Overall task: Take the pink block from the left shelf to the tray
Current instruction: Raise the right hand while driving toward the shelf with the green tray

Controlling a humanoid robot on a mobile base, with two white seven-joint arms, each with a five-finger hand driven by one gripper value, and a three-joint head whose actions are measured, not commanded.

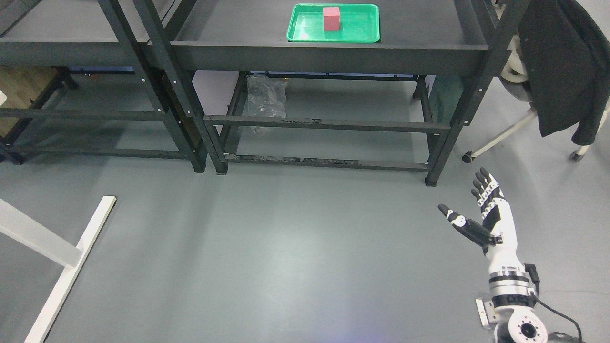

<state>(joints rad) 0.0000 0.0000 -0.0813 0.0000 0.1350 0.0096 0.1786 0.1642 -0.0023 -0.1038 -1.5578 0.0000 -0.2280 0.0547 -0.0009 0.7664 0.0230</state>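
Observation:
A pink block [331,18] stands upright inside a green tray [300,29] on the top surface of the dark shelf unit [329,52] at the upper middle. My right hand [469,205] hangs low at the lower right, over the grey floor, far from the tray. Its fingers are spread with the thumb out to the left, and it holds nothing. The left arm does not show.
A second dark shelf unit [71,47] stands at the left. A crumpled clear plastic bag [267,100] lies under the middle shelf. A wheeled chair with a black coat [562,62] is at the right. A white table leg [66,271] crosses the lower left floor.

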